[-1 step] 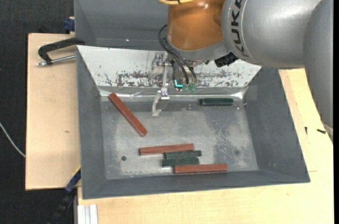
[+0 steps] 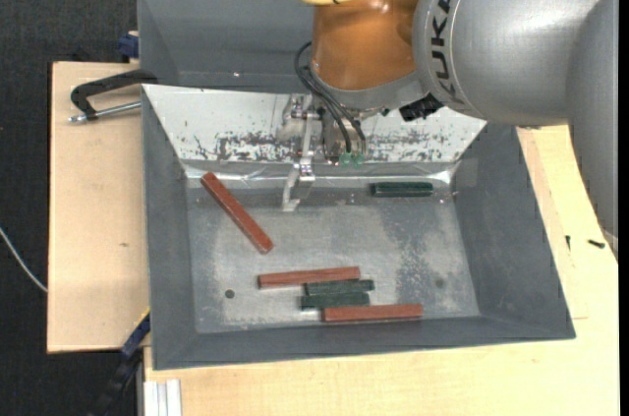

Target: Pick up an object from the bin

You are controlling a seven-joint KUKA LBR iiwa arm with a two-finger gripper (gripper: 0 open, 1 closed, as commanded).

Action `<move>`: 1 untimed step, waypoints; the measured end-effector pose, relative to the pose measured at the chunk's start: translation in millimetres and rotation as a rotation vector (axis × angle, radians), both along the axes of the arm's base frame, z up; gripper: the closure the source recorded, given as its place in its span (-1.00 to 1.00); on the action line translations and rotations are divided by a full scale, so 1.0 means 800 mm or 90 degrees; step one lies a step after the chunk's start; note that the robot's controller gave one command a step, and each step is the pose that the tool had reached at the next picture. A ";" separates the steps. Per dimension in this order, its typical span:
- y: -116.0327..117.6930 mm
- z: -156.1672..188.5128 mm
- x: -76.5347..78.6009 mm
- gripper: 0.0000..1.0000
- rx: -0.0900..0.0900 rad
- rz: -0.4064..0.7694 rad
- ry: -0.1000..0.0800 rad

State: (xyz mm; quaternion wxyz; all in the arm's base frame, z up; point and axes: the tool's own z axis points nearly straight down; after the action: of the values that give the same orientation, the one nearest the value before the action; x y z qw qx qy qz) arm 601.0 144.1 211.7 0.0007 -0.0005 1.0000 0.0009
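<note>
Silver-grey robot arm [image 2: 521, 21] with its orange wrist cover [image 2: 362, 11] reaches in from the right. Below it the gripper [image 2: 298, 170] hangs low over bare floor by the far wall of the grey metal bin [image 2: 167, 237]; whether it is spread or pressed together cannot be told. Nearest it, a long red-brown flat stick [image 2: 236, 210] lies tilted to the left and a dark green stick [image 2: 401, 190] to the right. More red-brown and green sticks [image 2: 339, 294] lie together near the front wall.

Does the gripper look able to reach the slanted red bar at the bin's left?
Probably yes: the slanted red bar lies alone on the bin floor, nothing on it, with the gripper close by, toward the view's right.
</note>
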 end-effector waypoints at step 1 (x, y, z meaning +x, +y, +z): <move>-0.037 -0.079 -0.026 -1.00 0.000 0.042 -0.002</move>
State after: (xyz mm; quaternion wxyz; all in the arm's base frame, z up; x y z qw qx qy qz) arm 580.2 114.9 148.9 0.0027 -0.0338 0.9994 0.0009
